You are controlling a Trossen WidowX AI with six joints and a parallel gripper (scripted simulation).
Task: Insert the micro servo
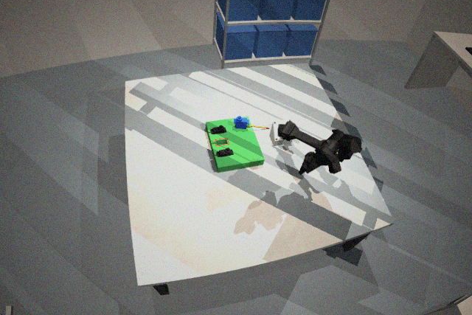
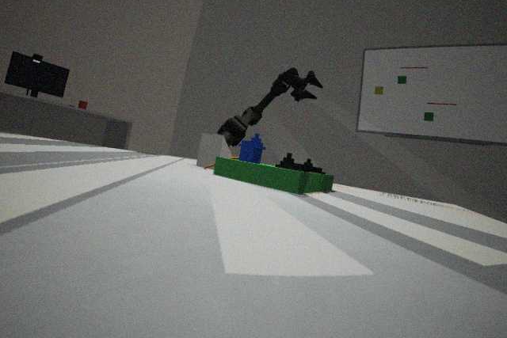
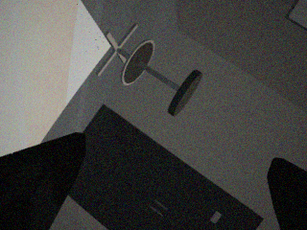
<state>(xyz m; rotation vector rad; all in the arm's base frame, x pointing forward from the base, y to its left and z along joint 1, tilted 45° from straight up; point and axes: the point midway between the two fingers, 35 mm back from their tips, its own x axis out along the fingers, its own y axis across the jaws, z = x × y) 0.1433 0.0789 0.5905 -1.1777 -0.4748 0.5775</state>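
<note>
The blue micro servo (image 1: pixel 240 122) stands upright at the far edge of the green deck (image 1: pixel 243 151), its cable (image 1: pixel 259 127) trailing onto the surface, while the arm's hand (image 2: pixel 307 86) hangs spread wide and empty, well apart. Small, rigid and likely light, it looks best pinched across its flat body sides below the ears, keeping cable and shaft free for the orange-outlined pocket (image 1: pixel 220 142).

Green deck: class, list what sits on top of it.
On the green deck: a blue micro servo at one edge, two black servos, and an orange-marked pocket between them. The pocket's depth cannot be seen.
</note>
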